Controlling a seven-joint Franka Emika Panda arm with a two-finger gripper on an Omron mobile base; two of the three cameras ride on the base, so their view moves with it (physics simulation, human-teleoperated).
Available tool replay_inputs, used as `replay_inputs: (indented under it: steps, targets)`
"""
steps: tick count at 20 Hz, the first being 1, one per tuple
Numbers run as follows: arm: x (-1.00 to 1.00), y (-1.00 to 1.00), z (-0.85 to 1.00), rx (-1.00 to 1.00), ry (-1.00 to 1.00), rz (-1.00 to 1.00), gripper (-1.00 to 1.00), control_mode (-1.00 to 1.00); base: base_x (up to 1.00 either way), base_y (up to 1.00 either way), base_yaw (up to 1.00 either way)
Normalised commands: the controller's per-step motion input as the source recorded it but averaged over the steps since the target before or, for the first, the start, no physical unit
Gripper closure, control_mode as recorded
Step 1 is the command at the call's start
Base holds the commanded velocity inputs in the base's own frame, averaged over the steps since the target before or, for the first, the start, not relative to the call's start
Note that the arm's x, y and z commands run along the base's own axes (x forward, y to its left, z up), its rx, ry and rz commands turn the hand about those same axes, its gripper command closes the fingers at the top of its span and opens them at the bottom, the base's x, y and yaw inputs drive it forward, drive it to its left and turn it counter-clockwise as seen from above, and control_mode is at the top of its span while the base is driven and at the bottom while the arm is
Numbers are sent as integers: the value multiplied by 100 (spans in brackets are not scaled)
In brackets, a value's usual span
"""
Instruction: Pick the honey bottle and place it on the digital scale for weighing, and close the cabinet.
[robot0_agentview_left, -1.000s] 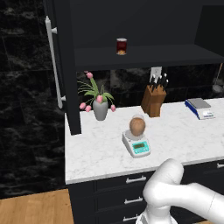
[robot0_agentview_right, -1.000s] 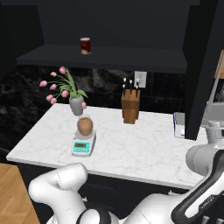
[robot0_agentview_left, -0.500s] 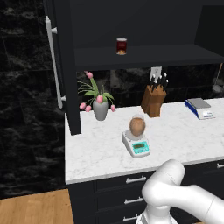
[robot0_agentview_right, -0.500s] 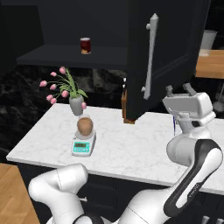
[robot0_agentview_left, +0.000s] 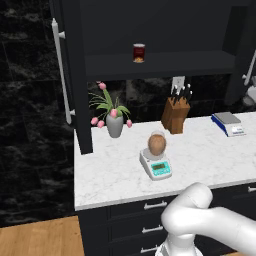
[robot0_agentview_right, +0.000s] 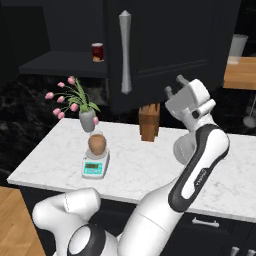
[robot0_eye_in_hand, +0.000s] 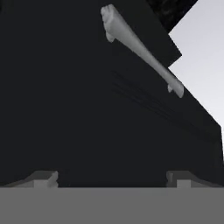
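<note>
Honey bottle (robot0_agentview_left: 157, 143) sits upright on the digital scale (robot0_agentview_left: 156, 167), centred on its plate; same pair in the right base view (bottle (robot0_agentview_right: 97, 143), scale (robot0_agentview_right: 95, 166)). Scale rests on the white marble counter (robot0_agentview_left: 110, 175), near the front edge, well apart from everything else on it.

Behind it on the counter: grey vase with pink tulips (robot0_agentview_left: 114, 120) to the left, wooden knife block (robot0_agentview_left: 174, 113) to the right, both close to the black marble back wall. Flat blue and white device with grey top (robot0_agentview_left: 228, 123) sits far right. Dark drawers with short handles (robot0_agentview_left: 154, 205) run under the counter; wood floor (robot0_agentview_left: 35, 241) lower left.

Cabinet (robot0_agentview_right: 165, 45): right door is swung out over the counter, long silver bar handle (robot0_agentview_right: 125, 52) facing the camera. Left door (robot0_agentview_left: 75, 75) also stands open. Open shelf inside holds a small dark red jar (robot0_agentview_left: 139, 52).

Gripper (robot0_agentview_right: 178, 89) is raised just beside the right door's lower edge, fingertips (robot0_eye_in_hand: 178, 178) set wide, nothing between them (door face and handle (robot0_eye_in_hand: 141, 47) straight ahead in the hand view; contact unclear).
</note>
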Motion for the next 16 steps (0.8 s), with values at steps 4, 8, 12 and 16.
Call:
replay_inputs:
  steps: [4, 8, 12, 16]
  targets:
    - [78, 97, 23, -6, 38, -18, -100, -100, 0, 0, 0]
    - [53, 82, 0, 0, 58, -26, -100, -100, 0, 0, 0]
    - [84, 96, 0, -4, 52, -34, -100, -100, 0, 0, 0]
    - [100, 82, 0, -4, 15, -21, -100, -100, 0, 0, 0]
